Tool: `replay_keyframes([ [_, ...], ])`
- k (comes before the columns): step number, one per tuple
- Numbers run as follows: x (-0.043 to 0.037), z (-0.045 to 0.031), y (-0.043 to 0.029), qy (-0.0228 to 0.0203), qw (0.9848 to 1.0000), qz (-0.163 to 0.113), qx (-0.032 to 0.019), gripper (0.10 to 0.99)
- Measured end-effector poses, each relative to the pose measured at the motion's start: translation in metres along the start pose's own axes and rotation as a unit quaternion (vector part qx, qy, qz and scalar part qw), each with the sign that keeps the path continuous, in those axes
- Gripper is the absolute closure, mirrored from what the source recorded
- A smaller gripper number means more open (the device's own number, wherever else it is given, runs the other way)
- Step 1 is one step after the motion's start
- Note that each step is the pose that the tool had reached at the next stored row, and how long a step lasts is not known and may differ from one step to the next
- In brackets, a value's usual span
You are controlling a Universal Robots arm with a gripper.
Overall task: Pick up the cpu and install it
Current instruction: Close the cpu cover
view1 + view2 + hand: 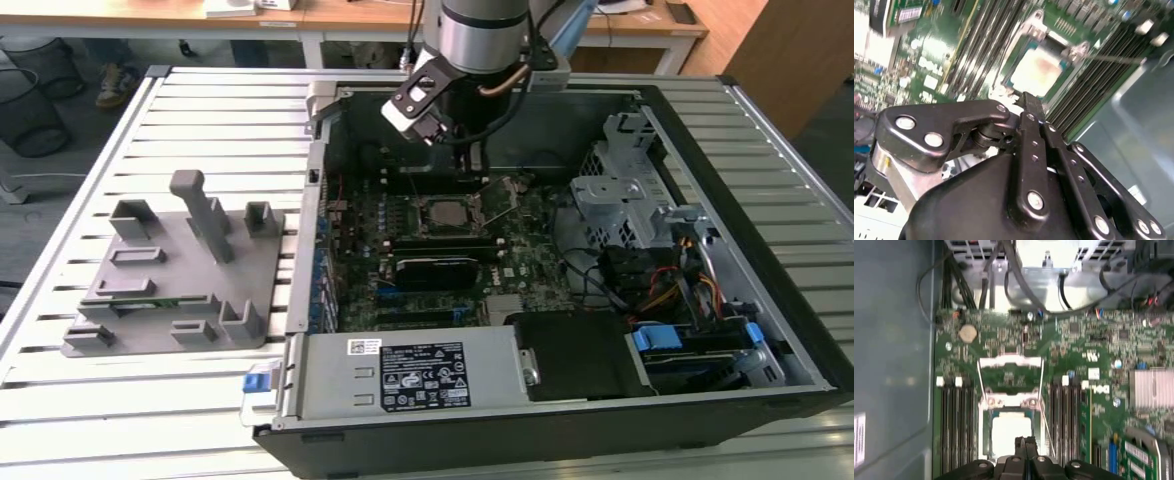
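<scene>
Item 1: cpu, lies flat in mobo socket; retention frame swung open for access.
Item 2: hand, fingers pressed together, holds nothing, just above cpu edge.

Count of items in the scene, by kind.
One slatted metal worktop; one open black computer case; one green motherboard; one silver-white square cpu; one grey plastic fixture; one black two-fingered tool.
</scene>
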State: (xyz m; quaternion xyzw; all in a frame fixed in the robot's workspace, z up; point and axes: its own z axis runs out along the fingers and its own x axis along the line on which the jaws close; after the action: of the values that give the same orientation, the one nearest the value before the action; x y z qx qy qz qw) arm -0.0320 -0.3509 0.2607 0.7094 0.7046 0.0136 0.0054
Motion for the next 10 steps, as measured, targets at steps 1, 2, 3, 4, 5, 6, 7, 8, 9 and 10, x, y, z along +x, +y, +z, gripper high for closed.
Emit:
replay_keyframes([
  [1,0.0000,0.0002,0.0044,0.0000,1.0000,0.000,0.0000,0.980],
  [2,0.0001,0.0003,0.0087,0.0000,1.0000,0.000,0.0001,0.980],
  [3,0.0001,0.0004,0.0121,0.0000,1.0000,0.000,0.0001,0.980],
  [4,0.0001,0.0005,0.0152,0.0000,1.0000,0.000,0.0001,0.980],
  [5,0.0000,0.0006,0.0175,0.0001,1.0000,-0.001,0.0001,0.980],
  [6,0.0000,0.0001,0.0187,-0.0002,1.0000,-0.001,0.0004,0.980],
  [7,0.0001,-0.0007,0.0193,0.0000,1.0000,-0.001,0.0007,0.980],
  [8,0.0001,-0.0020,0.0195,-0.0001,1.0000,-0.001,0.0012,0.980],
  [9,0.0001,-0.0031,0.0198,-0.0001,1.0000,-0.001,0.0014,0.980],
  [10,0.0002,-0.0041,0.0204,0.0000,1.0000,-0.001,0.0016,0.980],
])
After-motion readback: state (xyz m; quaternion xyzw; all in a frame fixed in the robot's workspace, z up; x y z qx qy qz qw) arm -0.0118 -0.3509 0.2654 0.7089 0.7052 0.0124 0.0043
